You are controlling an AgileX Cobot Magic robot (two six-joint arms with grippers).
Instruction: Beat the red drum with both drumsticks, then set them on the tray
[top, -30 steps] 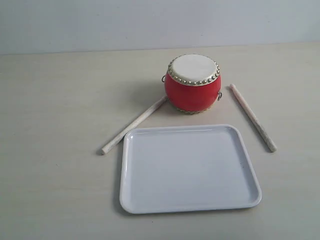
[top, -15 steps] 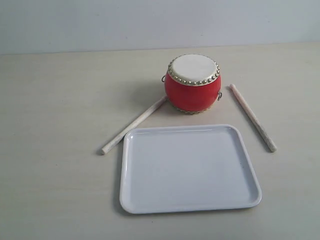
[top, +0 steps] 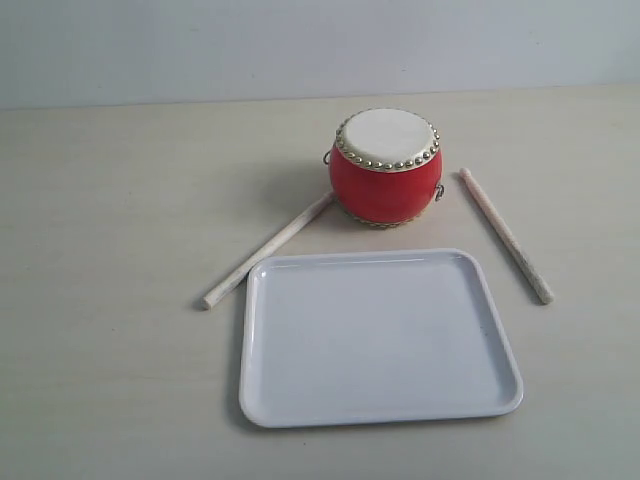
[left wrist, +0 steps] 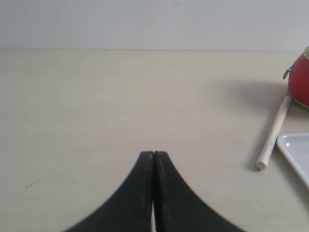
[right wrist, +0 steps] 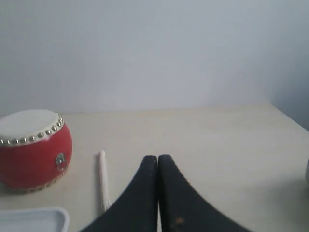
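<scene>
The red drum [top: 386, 167] stands upright on the table behind the white tray [top: 378, 336], which holds nothing. One pale drumstick [top: 266, 250] lies slanted to the drum's left, its far end touching the drum's base. The other drumstick [top: 505, 235] lies to the drum's right. Neither arm shows in the exterior view. My left gripper [left wrist: 153, 154] is shut and empty, well apart from the left drumstick [left wrist: 273, 132], the drum [left wrist: 300, 78] and the tray corner [left wrist: 294, 149]. My right gripper [right wrist: 157, 157] is shut and empty, beside the right drumstick [right wrist: 103, 180] and the drum [right wrist: 33, 147].
A pale wall rises behind the beige table [top: 120, 200]. The table's right edge [right wrist: 289, 118] shows in the right wrist view, and a blurred object [right wrist: 306, 171] sits at that frame's border.
</scene>
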